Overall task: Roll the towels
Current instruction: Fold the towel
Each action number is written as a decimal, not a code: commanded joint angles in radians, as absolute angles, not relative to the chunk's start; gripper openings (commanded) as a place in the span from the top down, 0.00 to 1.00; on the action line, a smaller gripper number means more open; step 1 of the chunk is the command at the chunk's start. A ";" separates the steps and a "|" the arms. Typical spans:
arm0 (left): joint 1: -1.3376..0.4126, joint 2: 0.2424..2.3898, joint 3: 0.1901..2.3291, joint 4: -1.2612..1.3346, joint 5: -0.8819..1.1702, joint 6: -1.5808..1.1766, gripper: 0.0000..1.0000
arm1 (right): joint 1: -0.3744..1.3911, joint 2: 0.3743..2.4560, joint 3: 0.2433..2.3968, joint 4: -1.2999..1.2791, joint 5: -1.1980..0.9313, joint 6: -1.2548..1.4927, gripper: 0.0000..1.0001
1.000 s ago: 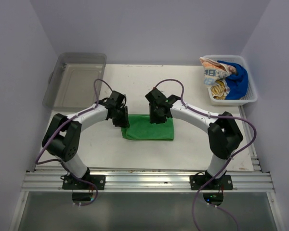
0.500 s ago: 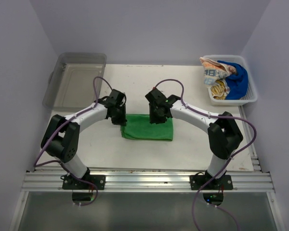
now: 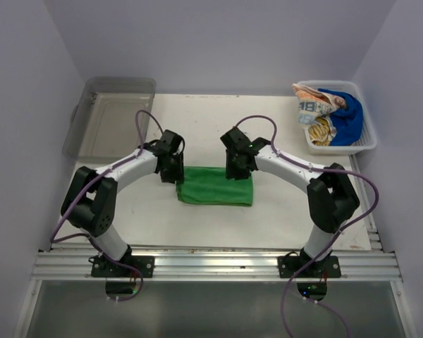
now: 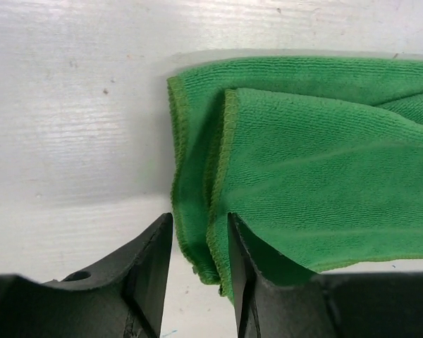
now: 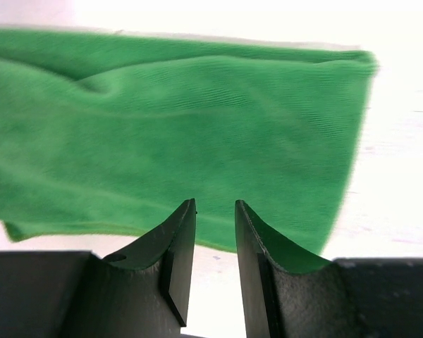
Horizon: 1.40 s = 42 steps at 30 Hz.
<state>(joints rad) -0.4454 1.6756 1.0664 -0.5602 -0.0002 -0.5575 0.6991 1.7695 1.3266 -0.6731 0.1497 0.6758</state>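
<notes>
The green towel (image 3: 217, 186) lies folded into a strip mid-worktop, light, limp terry that would likely sag and spring open unless pinched through both layers at a hemmed short end. The left gripper (image 4: 199, 253) straddles its left hem, jaws narrowly apart; the right gripper (image 5: 215, 232) is also slightly parted and holds nothing

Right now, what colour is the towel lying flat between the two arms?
The towel is plain bright green, unpatterned; the left wrist view shows it best.
</notes>
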 commanded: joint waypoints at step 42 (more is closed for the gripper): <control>-0.497 2.201 1.848 -0.745 -0.028 -0.405 1.00 | 0.741 1.484 0.867 -0.589 0.130 0.876 1.00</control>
